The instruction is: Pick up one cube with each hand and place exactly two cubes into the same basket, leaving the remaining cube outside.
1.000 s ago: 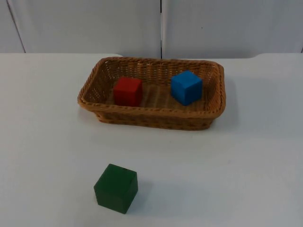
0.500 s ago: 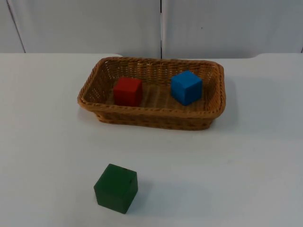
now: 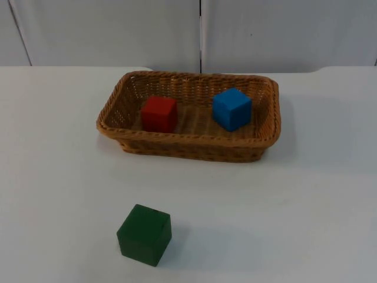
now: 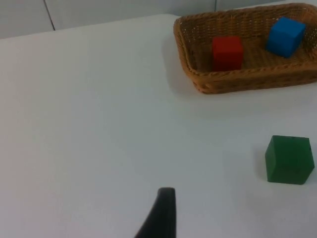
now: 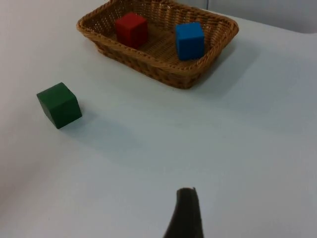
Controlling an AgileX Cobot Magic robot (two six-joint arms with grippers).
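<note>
Two cubes [image 3: 159, 114] in basket [image 3: 188, 147]

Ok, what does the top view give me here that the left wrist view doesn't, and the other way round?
Top view: the basket whole, right end included. Left wrist view: a black fingertip of the left gripper, above bare table, apart from the cubes. Shared: red cube and blue cube inside the basket, green cube outside it on the table.
</note>
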